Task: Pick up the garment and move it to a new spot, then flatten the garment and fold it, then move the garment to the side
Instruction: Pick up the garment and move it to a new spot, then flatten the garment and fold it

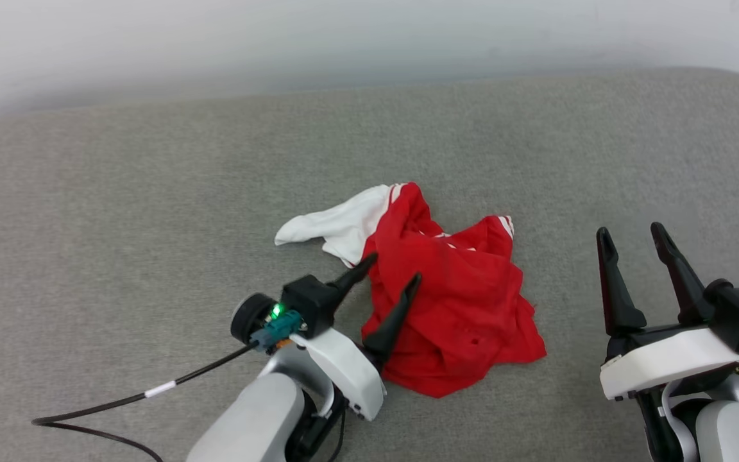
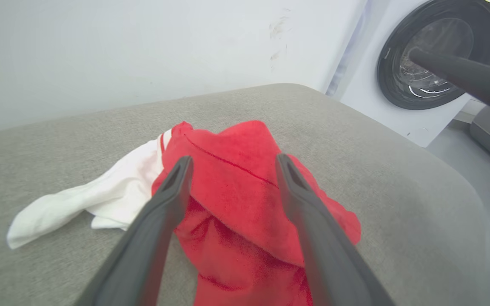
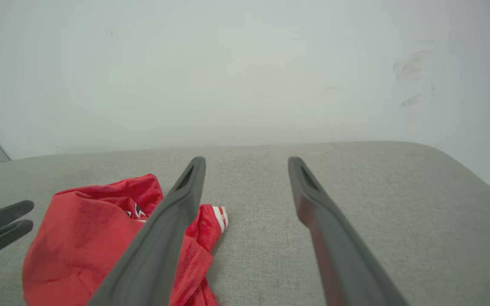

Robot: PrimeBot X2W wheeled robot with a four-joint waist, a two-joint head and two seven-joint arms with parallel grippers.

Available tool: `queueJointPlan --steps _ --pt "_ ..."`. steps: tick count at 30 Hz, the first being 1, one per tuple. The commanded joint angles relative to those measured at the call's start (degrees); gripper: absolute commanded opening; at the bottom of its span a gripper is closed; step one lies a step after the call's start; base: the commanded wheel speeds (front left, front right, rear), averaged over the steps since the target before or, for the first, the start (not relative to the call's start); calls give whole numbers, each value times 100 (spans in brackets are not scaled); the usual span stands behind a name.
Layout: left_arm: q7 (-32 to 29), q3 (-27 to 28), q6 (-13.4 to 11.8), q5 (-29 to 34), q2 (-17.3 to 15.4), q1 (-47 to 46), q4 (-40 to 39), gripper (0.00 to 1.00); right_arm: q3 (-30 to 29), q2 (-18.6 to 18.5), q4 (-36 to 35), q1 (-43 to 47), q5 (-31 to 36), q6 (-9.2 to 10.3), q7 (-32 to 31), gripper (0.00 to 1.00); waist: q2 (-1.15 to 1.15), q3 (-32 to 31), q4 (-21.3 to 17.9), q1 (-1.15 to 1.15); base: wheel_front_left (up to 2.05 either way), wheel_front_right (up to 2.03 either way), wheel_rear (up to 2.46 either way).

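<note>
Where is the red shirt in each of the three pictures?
Head view: the crumpled bright red jersey shirt with a white sleeve lies in the middle, slightly low.
Left wrist view: the shirt is centre to bottom, white sleeve at its left.
Right wrist view: the shirt is at lower left.
Shared landmark: the grey fabric surface under it.

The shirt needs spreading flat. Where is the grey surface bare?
Bare: left of the garment, behind it toward the wall, and between it and the right gripper. Crowded where the left gripper hangs over its near-left edge.
</note>
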State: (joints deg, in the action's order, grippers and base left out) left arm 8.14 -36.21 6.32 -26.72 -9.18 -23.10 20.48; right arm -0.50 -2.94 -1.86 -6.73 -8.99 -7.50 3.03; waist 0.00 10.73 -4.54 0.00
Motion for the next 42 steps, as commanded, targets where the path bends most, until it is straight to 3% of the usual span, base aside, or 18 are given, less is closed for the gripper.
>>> queueJointPlan --steps 1,4,8,18,30,37,42 --pt "135 84 -77 21 -24 -91 -110 100 3 9 17 34 8 2 19 100 0 -192 173 0 0 0 0" --pt "308 231 -251 79 -85 -106 -379 100 -20 6 38 100 25 3 -17 100 0 -371 296 0 0 0 0" --pt "416 635 -682 84 -347 46 -799 100 -68 7 37 214 49 2 -69 100 0 -621 436 0 0 0 0" --pt "509 1550 -1428 -291 -864 1008 -1101 100 -74 7 58 653 49 2 -190 100 0 -1052 464 0 0 0 0" --pt "451 1585 -1754 -269 -1085 1828 -1546 100 -60 8 -129 1063 82 2 -371 100 0 -1199 371 0 0 0 0" --pt "392 1531 -1791 -233 -1108 1866 -1667 100 -114 8 -164 1101 21 2 -467 100 0 -1201 380 0 0 0 0" --pt "381 1481 -1792 -215 -1103 1829 -1731 100 -297 6 77 1144 -227 3 -947 100 0 -1192 394 0 0 0 0"
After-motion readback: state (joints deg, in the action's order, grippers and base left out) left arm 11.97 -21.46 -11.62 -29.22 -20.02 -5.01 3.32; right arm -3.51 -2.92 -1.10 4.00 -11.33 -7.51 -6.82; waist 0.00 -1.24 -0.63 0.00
